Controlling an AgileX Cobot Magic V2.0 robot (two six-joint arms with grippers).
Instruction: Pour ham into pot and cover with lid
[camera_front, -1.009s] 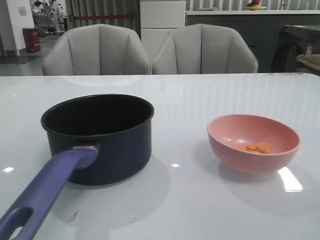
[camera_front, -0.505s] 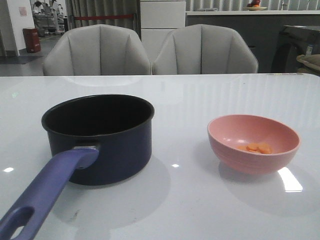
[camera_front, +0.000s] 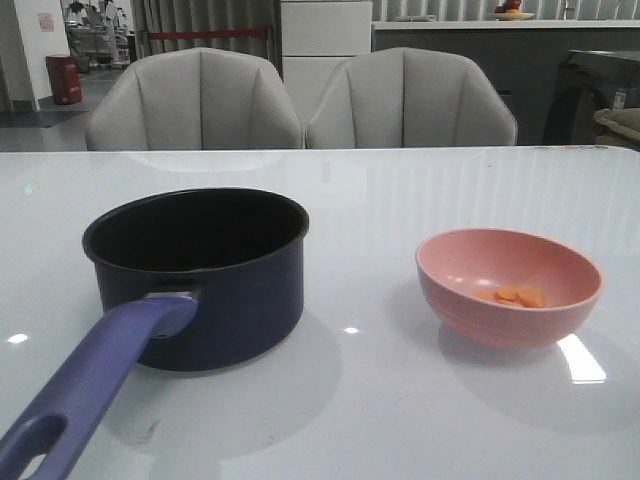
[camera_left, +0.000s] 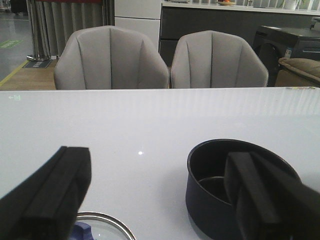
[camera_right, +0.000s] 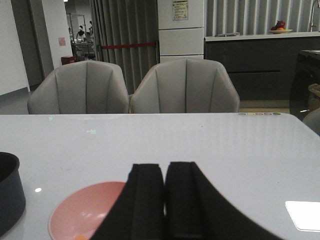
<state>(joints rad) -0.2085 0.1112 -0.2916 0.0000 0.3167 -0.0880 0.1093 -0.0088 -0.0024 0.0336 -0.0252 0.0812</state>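
The dark navy pot (camera_front: 200, 270) stands at the table's left, its blue-purple handle (camera_front: 95, 385) pointing toward the near edge. A few orange ham slices (camera_front: 518, 295) lie inside the pink bowl (camera_front: 508, 285) on the right. In the left wrist view my left gripper (camera_left: 160, 165) is open and empty, with the pot (camera_left: 220, 185) behind one finger and the lid (camera_left: 102, 227) with its blue knob just below the other. My right gripper (camera_right: 164, 172) is nearly shut and empty, with the pink bowl (camera_right: 82, 210) beside it. Neither gripper shows in the front view.
Two grey chairs (camera_front: 300, 100) stand behind the table's far edge. The white glossy table (camera_front: 380, 400) carries bright light reflections.
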